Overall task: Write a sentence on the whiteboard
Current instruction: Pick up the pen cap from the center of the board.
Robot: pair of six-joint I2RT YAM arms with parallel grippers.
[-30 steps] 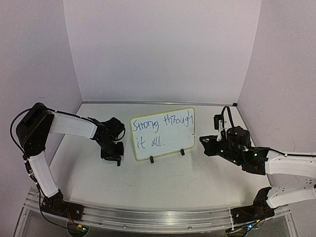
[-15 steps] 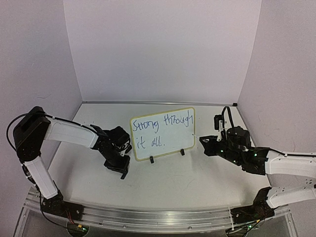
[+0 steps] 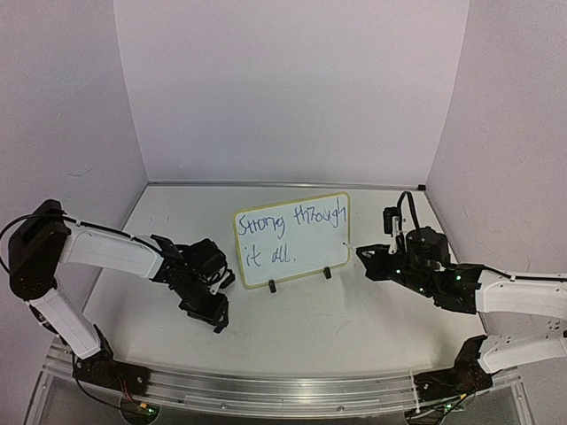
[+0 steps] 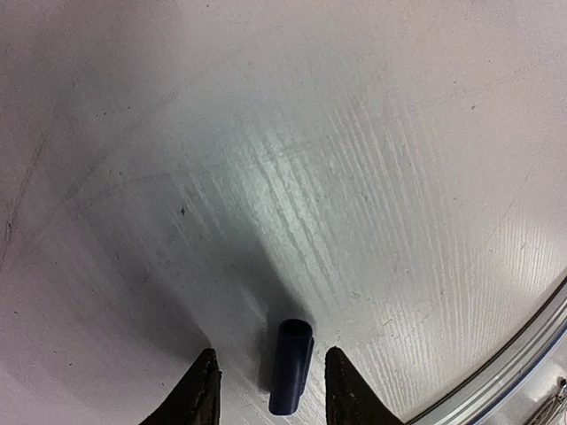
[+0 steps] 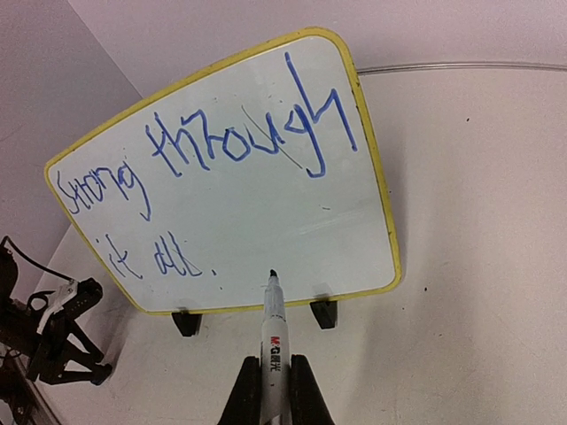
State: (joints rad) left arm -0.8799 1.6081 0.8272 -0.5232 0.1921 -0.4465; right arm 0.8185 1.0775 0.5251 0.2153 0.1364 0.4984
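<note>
Just ahead of the right tool (image 5: 273,376), one whiteboard (image 5: 230,195) stands on the surface (image 5: 478,221) on two black clip feet (image 5: 324,314), lettered "Strong through it all." That arm lies low and stretched forward, its tool clamped on one marker (image 5: 273,332) whose tip is held short of the board. The left arm bends downward, the left tool (image 4: 268,354) facing the surface with fingers (image 4: 199,394) parted. One blue cap (image 4: 291,367) sits between them, touching neither.
</note>
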